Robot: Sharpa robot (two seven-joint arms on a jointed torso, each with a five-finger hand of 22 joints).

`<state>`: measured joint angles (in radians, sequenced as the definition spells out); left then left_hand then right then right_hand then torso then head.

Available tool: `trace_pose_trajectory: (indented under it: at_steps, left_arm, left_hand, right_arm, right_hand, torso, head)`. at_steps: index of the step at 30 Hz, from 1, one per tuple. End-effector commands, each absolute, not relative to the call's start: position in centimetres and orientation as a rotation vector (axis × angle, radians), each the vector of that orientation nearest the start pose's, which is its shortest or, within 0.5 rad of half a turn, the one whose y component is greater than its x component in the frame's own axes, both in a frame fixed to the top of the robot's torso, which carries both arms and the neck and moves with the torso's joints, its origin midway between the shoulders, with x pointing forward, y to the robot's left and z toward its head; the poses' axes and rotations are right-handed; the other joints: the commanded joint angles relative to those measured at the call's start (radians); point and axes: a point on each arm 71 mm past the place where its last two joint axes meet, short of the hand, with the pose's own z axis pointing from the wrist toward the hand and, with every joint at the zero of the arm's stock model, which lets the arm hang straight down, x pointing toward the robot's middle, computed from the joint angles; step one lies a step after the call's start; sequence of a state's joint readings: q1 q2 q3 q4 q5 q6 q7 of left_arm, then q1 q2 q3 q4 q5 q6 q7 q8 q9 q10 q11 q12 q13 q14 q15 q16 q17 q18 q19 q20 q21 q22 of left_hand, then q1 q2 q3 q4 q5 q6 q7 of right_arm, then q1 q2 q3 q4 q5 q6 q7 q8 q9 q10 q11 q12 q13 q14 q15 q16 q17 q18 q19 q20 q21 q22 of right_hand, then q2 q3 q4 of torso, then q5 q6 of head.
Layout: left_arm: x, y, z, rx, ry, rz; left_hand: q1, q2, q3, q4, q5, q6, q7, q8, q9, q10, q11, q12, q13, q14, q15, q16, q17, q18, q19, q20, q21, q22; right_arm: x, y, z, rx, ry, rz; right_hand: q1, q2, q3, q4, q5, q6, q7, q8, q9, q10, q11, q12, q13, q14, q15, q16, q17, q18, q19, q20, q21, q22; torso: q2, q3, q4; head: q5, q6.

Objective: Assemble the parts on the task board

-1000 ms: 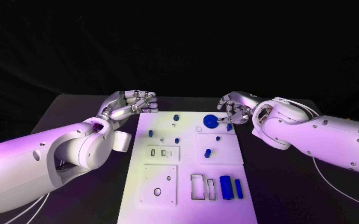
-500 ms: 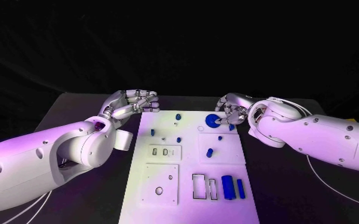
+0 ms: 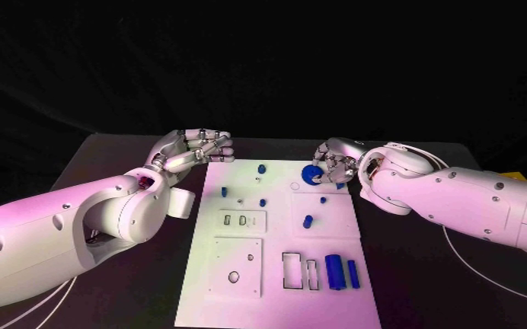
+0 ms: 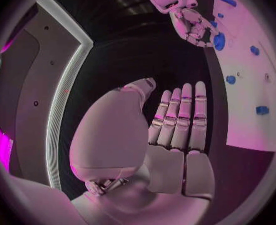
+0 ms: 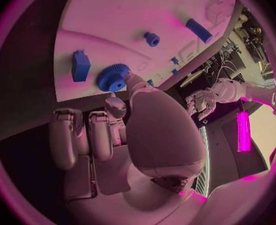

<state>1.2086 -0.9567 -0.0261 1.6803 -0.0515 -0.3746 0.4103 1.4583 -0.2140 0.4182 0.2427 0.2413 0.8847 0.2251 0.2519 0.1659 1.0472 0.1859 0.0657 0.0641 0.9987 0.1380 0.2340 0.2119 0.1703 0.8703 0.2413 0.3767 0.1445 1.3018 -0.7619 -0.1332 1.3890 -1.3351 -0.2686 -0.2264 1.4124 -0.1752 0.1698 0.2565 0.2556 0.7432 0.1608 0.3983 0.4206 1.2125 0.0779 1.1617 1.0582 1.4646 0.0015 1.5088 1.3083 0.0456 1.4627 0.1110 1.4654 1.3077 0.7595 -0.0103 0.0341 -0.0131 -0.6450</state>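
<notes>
Head view, right hand [image 3: 333, 163] seemingly pinching blue gear [image 3: 312, 174] (far edge)

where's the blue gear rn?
Head view: blue gear at the board's far right corner, at the right hand's fingertips.

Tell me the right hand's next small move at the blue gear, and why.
Probably close the fingers more firmly on the blue gear. The right hand appears to pinch its edge at the board's far end, while the left hand hangs off the board's side, holding nothing.
</notes>
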Motion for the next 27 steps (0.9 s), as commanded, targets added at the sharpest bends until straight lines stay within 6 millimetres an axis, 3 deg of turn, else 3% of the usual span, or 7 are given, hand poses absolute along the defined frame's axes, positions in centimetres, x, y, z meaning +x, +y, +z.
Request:
trace_pose_trajectory:
  at_steps: [1, 3, 13, 22, 27]
  left_arm:
    - [46.27, 21.9, -15.36, -1.041, 1.384, -1.568]
    - [46.28, 21.93, -15.37, -1.041, 1.384, -1.567]
    - [46.28, 21.91, -15.38, -1.041, 1.386, -1.569]
    - [46.28, 21.86, -15.38, -1.041, 1.388, -1.572]
    - [46.28, 21.89, -15.38, -1.041, 1.388, -1.572]
  left_hand:
    - [0.006, 0.007, 0.0, -0.005, -0.003, -0.007, 0.016, -0.006, 0.001, -0.004, -0.002, -0.001, 0.001, -0.005, 0.001, -0.004, 0.001, 0.011, 0.001, 0.0, 0.003, -0.001]
    - [0.006, 0.007, 0.0, -0.005, -0.003, -0.007, 0.016, -0.006, 0.001, -0.004, -0.002, -0.001, 0.001, -0.005, 0.001, -0.004, 0.001, 0.011, 0.001, 0.0, 0.003, -0.001]
    - [0.006, 0.007, 0.002, -0.008, -0.003, -0.007, 0.016, -0.006, 0.001, -0.005, -0.002, -0.001, 0.001, -0.005, 0.001, -0.005, 0.002, 0.011, 0.001, 0.0, 0.004, -0.001]
    - [0.007, 0.008, 0.003, -0.01, -0.002, -0.007, 0.016, -0.006, 0.002, -0.005, -0.002, -0.001, 0.001, -0.005, 0.001, -0.005, 0.003, 0.012, 0.0, 0.0, 0.004, -0.001]
    - [0.007, 0.008, 0.003, -0.01, -0.002, -0.007, 0.016, -0.006, 0.002, -0.005, -0.002, -0.001, 0.001, -0.005, 0.001, -0.005, 0.003, 0.012, 0.0, 0.0, 0.004, -0.001]
  right_arm:
    - [51.9, -20.59, -18.51, -0.046, 1.788, 0.5]
    - [51.88, -20.51, -18.6, -0.048, 1.792, 0.5]
    - [52.06, -20.69, -18.85, -0.049, 1.798, 0.488]
    - [52.21, -20.49, -18.99, -0.061, 1.782, 0.475]
    - [52.13, -20.27, -18.92, -0.068, 1.757, 0.474]
  right_hand:
    - [0.01, -0.001, 0.003, 0.008, 0.005, 0.01, 0.001, 0.004, -0.002, 0.015, -0.001, 0.017, 0.018, 0.073, 0.002, 0.007, 0.098, -0.008, 0.008, 0.0, 0.004, 0.12]
    - [0.012, 0.002, 0.006, 0.009, 0.005, 0.014, 0.001, 0.005, -0.003, 0.017, -0.001, 0.023, 0.024, 0.073, 0.002, 0.008, 0.099, -0.009, 0.009, 0.0, 0.006, 0.122]
    - [0.025, 0.01, 0.022, 0.01, 0.007, 0.027, 0.0, 0.001, -0.009, 0.022, -0.003, 0.038, 0.039, 0.074, 0.001, 0.011, 0.107, -0.01, 0.013, 0.0, 0.01, 0.129]
    - [0.054, 0.027, 0.096, 0.009, -0.023, 0.063, 0.0, -0.017, -0.031, 0.038, -0.004, 0.065, 0.068, 0.075, 0.001, 0.015, 0.115, -0.013, 0.019, -0.001, 0.017, 0.142]
    - [0.048, 0.021, 0.125, 0.012, -0.026, 0.096, -0.007, -0.02, -0.038, 0.063, -0.009, 0.092, 0.099, 0.076, -0.003, 0.016, 0.119, -0.015, 0.025, -0.003, 0.023, 0.151]
  torso:
    - [0.001, 0.0012, 0.0001]
    - [0.0, 0.0011, -0.0003]
    - [0.0, 0.0013, -0.002]
    - [0.001, 0.001, 0.0001]
    - [0.001, 0.0006, -0.0004]
  head:
    - [0.005, -0.003]
    - [0.011, -0.005]
    - [0.01, -0.009]
    - [0.008, -0.01]
    - [0.008, -0.009]
